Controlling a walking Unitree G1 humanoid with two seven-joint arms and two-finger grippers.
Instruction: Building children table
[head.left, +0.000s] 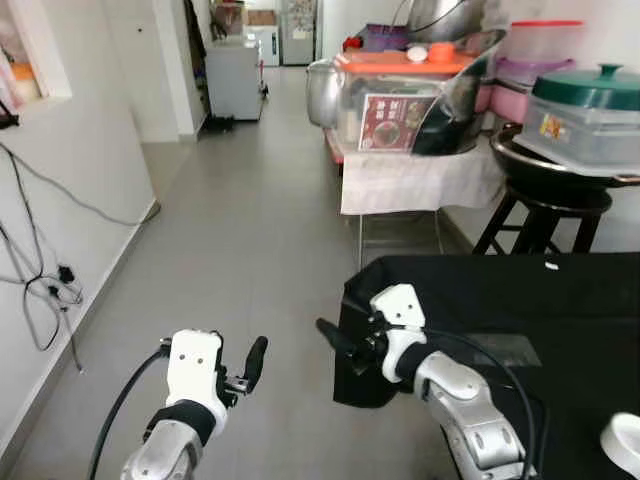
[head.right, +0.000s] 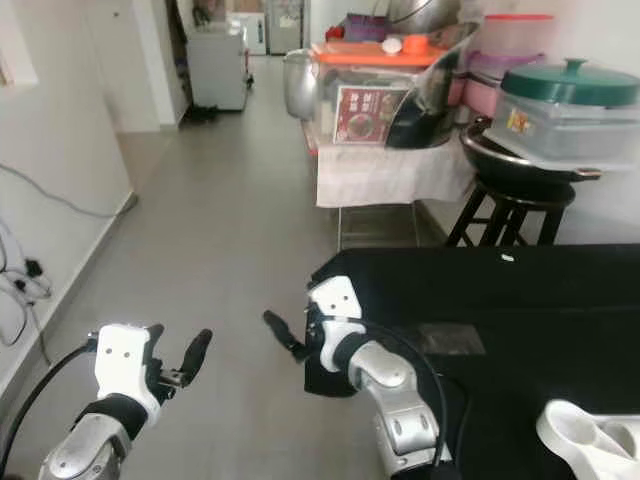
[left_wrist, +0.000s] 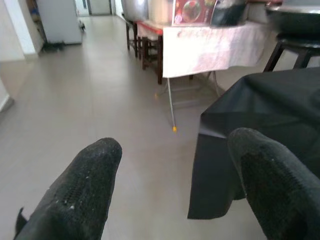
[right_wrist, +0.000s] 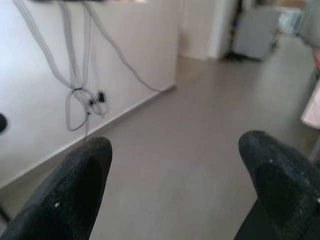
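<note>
left end effector (head.left: 240, 372) open over floor | right end effector (right_wrist: 175, 190) open, beside black-draped tabletop (head.left: 520, 300) corner | white part (head.right: 590, 435) on tabletop, cut off

No writing can be read anywhere. A red-and-white printed card (head.left: 389, 122) leans against the clear storage box (head.left: 400, 95) on the cloth-covered bench (head.left: 420, 178), but its lettering is too small and blurred to make out. A small coloured sticker (head.left: 551, 126) sits on the clear container (head.left: 590, 125) under the green lid (head.left: 587, 85); its print is likewise illegible.
</note>
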